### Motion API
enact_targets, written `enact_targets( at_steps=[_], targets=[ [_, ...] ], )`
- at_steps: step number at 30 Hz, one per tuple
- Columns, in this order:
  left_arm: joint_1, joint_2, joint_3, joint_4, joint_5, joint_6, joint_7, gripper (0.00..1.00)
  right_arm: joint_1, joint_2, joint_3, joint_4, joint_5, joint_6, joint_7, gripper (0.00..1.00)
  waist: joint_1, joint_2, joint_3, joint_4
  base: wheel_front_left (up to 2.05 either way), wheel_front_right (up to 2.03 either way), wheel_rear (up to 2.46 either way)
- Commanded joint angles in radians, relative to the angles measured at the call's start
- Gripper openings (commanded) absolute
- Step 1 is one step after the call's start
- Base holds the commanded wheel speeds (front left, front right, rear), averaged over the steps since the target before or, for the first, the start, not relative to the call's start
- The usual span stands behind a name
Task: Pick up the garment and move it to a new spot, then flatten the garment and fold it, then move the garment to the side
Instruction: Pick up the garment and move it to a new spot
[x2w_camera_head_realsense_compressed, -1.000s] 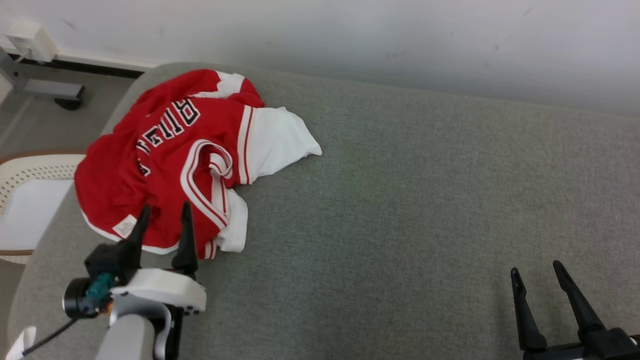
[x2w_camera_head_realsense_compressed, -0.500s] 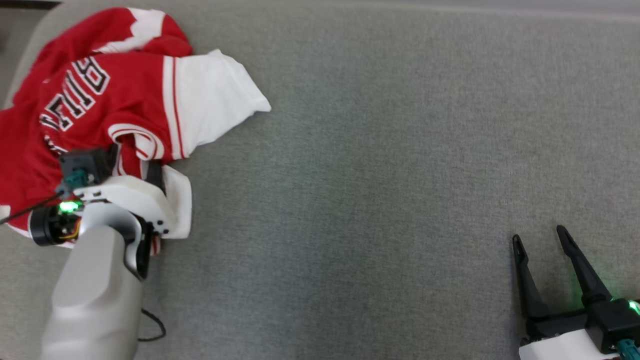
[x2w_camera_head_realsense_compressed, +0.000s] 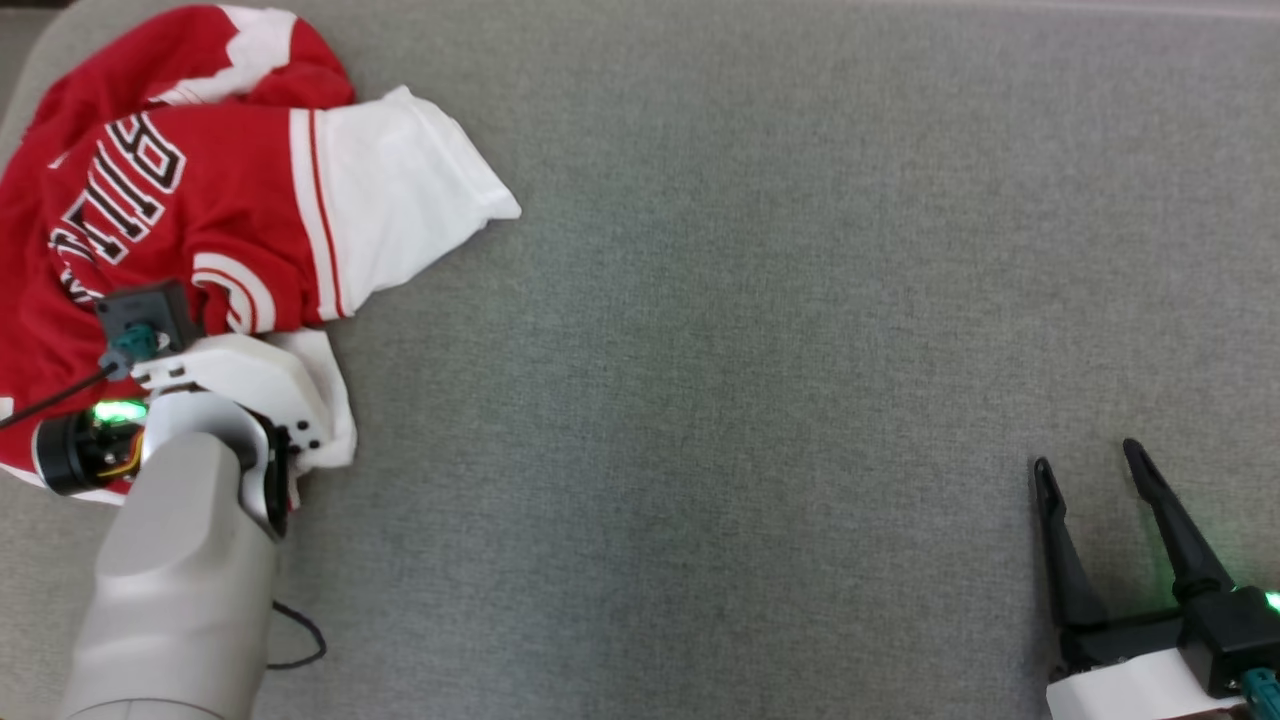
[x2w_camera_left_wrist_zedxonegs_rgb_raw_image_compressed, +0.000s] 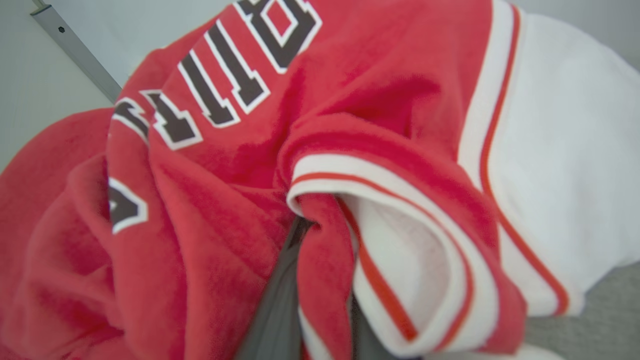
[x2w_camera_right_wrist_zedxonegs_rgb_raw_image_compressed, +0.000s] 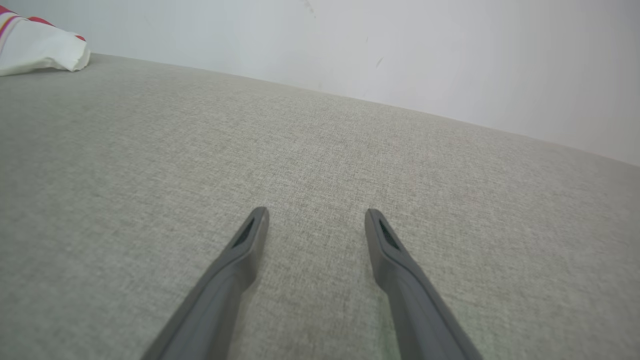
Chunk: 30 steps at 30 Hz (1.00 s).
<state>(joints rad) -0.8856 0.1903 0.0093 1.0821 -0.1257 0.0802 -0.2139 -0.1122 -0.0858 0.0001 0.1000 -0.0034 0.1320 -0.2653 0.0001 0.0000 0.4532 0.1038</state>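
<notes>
The garment (x2w_camera_head_realsense_compressed: 200, 220) before me is a red jersey with white panels, red-and-white striped trim and black, white-edged lettering. It lies crumpled in the upper left of my head view on the grey cloth surface (x2w_camera_head_realsense_compressed: 750, 350), with one white panel spread rightward and a trimmed opening bunched up.

Lower left: a pale grey forearm (x2w_camera_head_realsense_compressed: 180, 600) ends in a white wrist housing (x2w_camera_head_realsense_compressed: 255, 385) with dark screw holes, a teal connector (x2w_camera_head_realsense_compressed: 133, 345), a thin black cable (x2w_camera_head_realsense_compressed: 52, 400) and a green light (x2w_camera_head_realsense_compressed: 115, 410). Lower right: the right gripper (x2w_camera_head_realsense_compressed: 1087, 455) has two long, tapered black fingers.
</notes>
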Motion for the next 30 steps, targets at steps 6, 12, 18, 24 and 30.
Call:
enact_targets(
  at_steps=[6, 12, 18, 24, 30],
  targets=[
    [-0.006, 0.034, -0.005, -0.011, 0.0, 0.001, -0.038, 0.0, 0.039, 0.013, 0.009, 0.026, 0.011, -0.002, 0.001, 1.0, -0.0001, 0.0, -0.115, 0.009, 0.0, 0.0, 0.0],
    [-0.025, 0.07, -0.017, -0.082, 0.006, -0.018, -0.047, 0.0, 0.08, 0.027, 0.014, 0.045, 0.023, -0.002, 0.001, 1.0, -0.0001, 0.0, -0.214, 0.006, 0.0, 0.0, 0.0],
    [-0.046, 0.098, -0.038, -0.181, 0.015, -0.047, -0.026, 0.0, 0.127, 0.034, 0.016, 0.057, 0.029, -0.002, 0.001, 1.0, -0.0001, 0.0, -0.298, -0.009, 0.0, 0.0, 0.0],
    [-0.036, 0.111, -0.056, -0.345, 0.003, -0.074, 0.039, 0.0, 0.173, 0.034, 0.019, 0.06, 0.062, -0.002, 0.001, 1.0, -0.0001, 0.0, -0.359, -0.045, 0.0, 0.0, 0.0],
    [0.028, 0.089, -0.078, -0.593, -0.028, -0.108, 0.145, 0.0, 0.201, 0.035, 0.015, 0.062, 0.086, -0.002, 0.001, 1.0, -0.0001, 0.0, -0.391, -0.091, 0.0, 0.0, 0.0]
  ],
)
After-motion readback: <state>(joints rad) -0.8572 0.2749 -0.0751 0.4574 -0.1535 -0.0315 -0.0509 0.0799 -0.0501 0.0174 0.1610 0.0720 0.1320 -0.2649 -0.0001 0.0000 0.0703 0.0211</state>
